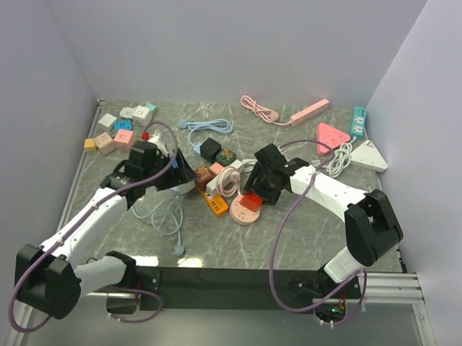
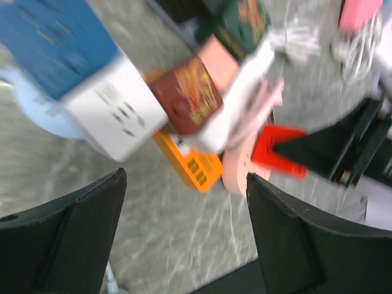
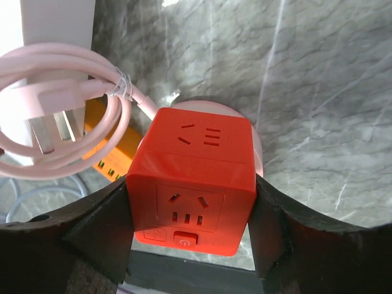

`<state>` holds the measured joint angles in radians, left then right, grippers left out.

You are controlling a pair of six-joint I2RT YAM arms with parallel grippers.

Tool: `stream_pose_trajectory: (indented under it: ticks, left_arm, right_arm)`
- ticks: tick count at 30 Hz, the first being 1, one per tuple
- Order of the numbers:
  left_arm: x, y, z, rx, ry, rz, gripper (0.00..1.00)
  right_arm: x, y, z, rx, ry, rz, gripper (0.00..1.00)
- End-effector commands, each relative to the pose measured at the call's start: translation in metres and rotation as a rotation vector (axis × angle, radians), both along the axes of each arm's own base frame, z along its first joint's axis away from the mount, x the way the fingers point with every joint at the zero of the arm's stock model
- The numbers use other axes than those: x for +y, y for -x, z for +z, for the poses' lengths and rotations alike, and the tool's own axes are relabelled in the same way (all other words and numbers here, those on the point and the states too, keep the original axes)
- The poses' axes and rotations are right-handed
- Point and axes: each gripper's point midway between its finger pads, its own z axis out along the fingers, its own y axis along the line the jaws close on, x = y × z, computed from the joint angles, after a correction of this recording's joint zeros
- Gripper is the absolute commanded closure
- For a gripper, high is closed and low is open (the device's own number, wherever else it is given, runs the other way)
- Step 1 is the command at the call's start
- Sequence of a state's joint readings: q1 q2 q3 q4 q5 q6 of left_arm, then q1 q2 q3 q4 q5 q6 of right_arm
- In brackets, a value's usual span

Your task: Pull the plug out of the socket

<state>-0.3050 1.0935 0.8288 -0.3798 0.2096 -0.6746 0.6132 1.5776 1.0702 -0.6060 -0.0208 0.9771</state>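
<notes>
Right gripper (image 3: 191, 211) pinches the orange-red cube socket (image 3: 195, 164), outlet slots on two visible faces; left gripper (image 2: 185, 184) stands spread.

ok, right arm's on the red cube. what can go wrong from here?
1. The right tool clamps the red cube, but the left tool is open and holds nothing. With nothing bracing the pink disc under the cube, it may lift along with it.
2. The pink cable runs right up to the cube's corner, so it could snag or get dragged on the pull.
</notes>
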Motion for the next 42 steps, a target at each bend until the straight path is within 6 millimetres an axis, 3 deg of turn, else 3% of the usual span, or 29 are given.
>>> stream_pose_trajectory:
  ticks: [1,4,9,10,15,20,23,24,29,34,38,42]
  left_arm:
    - [-0.042,0.009,0.011,-0.073,0.049,-0.13,0.16]
    - [-0.069,0.021,0.011,-0.089,0.035,-0.24,0.15]
    - [-0.108,0.034,0.015,-0.109,0.061,-0.37,0.12]
    - [-0.114,0.037,0.013,-0.104,0.063,-0.388,0.11]
    - [-0.138,0.036,0.013,-0.109,0.078,-0.438,0.03]
    - [-0.176,0.037,0.044,-0.186,0.123,-0.499,0.01]
    - [-0.194,0.037,0.038,-0.175,0.089,-0.529,0.01]
    - [-0.199,0.037,0.027,-0.15,0.07,-0.537,0.01]
    - [-0.2,0.037,-0.003,-0.092,0.0,-0.535,0.01]
    - [-0.192,0.037,0.006,-0.105,0.0,-0.497,0.0]
    - [-0.188,0.036,0.019,-0.139,0.024,-0.467,0.02]
    - [-0.208,0.04,0.007,-0.071,0.069,-0.53,0.14]
  right_arm:
    - [0.013,0.003,0.015,-0.027,-0.106,0.047,0.97]
    - [0.025,0.007,0.055,-0.064,-0.258,0.133,1.0]
    - [0.011,0.006,0.106,-0.13,-0.446,0.158,1.0]
    - [0.001,0.001,0.107,-0.13,-0.469,0.128,1.0]
    - [-0.005,0.0,0.128,-0.144,-0.546,0.178,1.0]
    - [-0.006,-0.003,0.132,-0.157,-0.53,0.192,1.0]
    - [-0.004,-0.005,0.137,-0.162,-0.545,0.192,1.0]
    - [-0.002,-0.005,0.141,-0.168,-0.557,0.199,1.0]
    - [-0.001,-0.007,0.152,-0.181,-0.592,0.196,1.0]
    - [-0.016,-0.02,0.158,-0.208,-0.587,0.133,1.0]
    - [-0.016,-0.021,0.164,-0.225,-0.61,0.155,1.0]
    - [-0.013,-0.019,0.168,-0.235,-0.632,0.18,1.0]
